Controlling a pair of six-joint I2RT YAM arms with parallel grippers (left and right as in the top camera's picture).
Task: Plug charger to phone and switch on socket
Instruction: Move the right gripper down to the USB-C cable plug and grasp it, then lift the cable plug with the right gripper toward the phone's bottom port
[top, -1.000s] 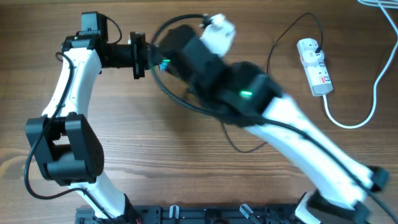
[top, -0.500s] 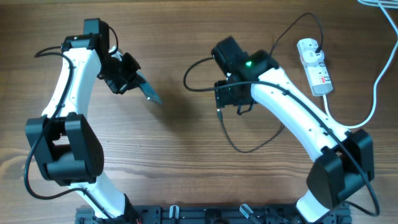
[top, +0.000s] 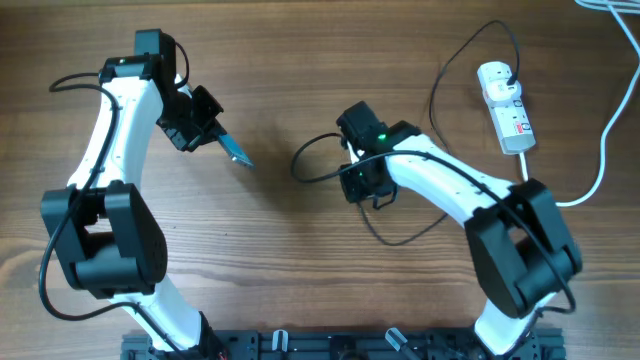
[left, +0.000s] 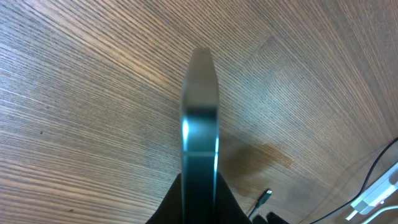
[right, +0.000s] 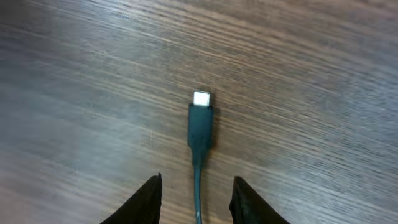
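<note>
The phone shows only its thin edge in the left wrist view, screen unseen, lower end cut off. The charger leaves the bottom edge between the fingers of the right tool, so any grip is hidden. Overhead, the socket is too small to tell on from off.

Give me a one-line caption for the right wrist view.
Charger connector, metal tip pointing ahead, seen against the wooden table, its cable running back between the right gripper's fingers.

The right gripper has come down low over the middle of the brown wooden surface; the left gripper has tilted its turquoise-screened flat smartphone
</note>
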